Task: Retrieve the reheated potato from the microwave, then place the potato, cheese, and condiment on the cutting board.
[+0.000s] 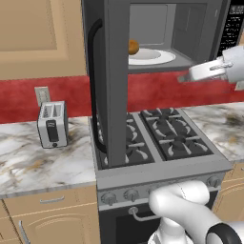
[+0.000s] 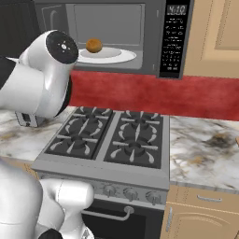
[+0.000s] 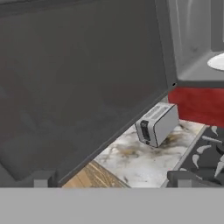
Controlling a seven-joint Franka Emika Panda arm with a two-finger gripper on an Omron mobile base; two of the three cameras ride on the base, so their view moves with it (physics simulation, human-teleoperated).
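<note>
while the microwave (image 1: 157, 43) stands with its door (image 1: 112, 86) swung fully open to the left, the scene reads from that side like this: a toaster (image 1: 52, 124) sits on the counter (image 1: 33, 162) near its back edge, against the red wall, just left of the stove (image 1: 162, 138). the open door hangs out over the stove's left burners. inside the microwave a white plate (image 2: 109, 56) lies on the floor of the cavity, and the potato (image 2: 94, 45) rests on the plate's left part. to the right of the cavity is the black button panel (image 2: 173, 39) with its clock. the fingers (image 3: 113, 179) are spread wide and hold nothing; in the hand view they face the inner side of the door, with the toaster beyond it. right of the stove the counter runs on.
</note>
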